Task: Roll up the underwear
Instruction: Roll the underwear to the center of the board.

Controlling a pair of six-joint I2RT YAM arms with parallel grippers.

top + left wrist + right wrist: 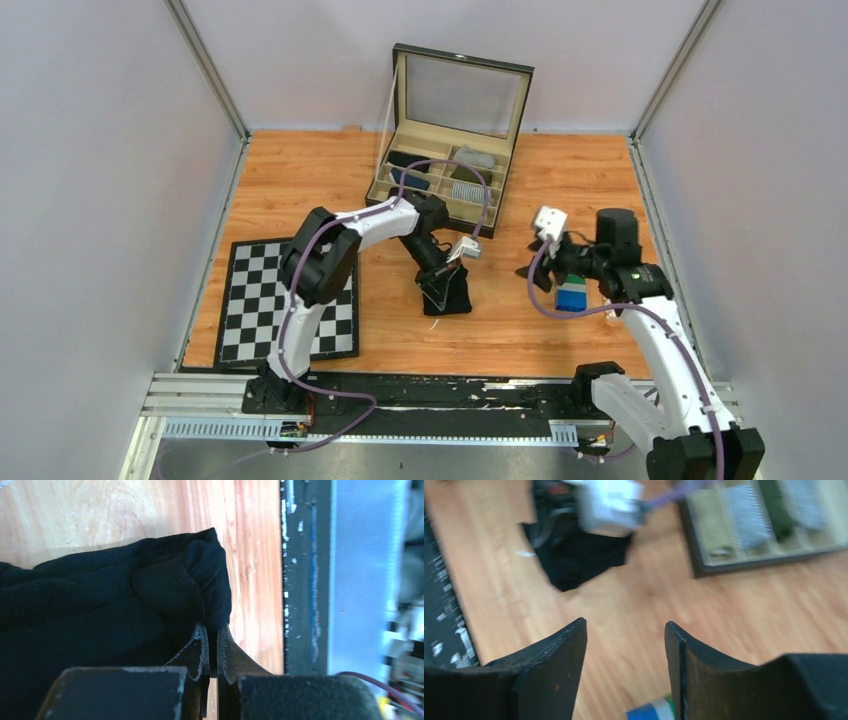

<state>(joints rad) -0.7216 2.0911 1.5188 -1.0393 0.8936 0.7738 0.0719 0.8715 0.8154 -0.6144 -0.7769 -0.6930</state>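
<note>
The black underwear (447, 291) lies bunched on the wooden table in front of the organiser box. It fills the left of the left wrist view (110, 605) and shows blurred in the right wrist view (579, 555). My left gripper (440, 283) (213, 630) is shut on a fold at the underwear's edge, low at the table. My right gripper (533, 270) (625, 626) is open and empty, held above bare wood to the right of the underwear.
An open organiser box (445, 180) with rolled garments in its compartments stands at the back, also in the right wrist view (754, 525). A chessboard mat (285, 300) lies at the left. A blue, white and green folded item (571, 296) lies under the right arm (651, 711).
</note>
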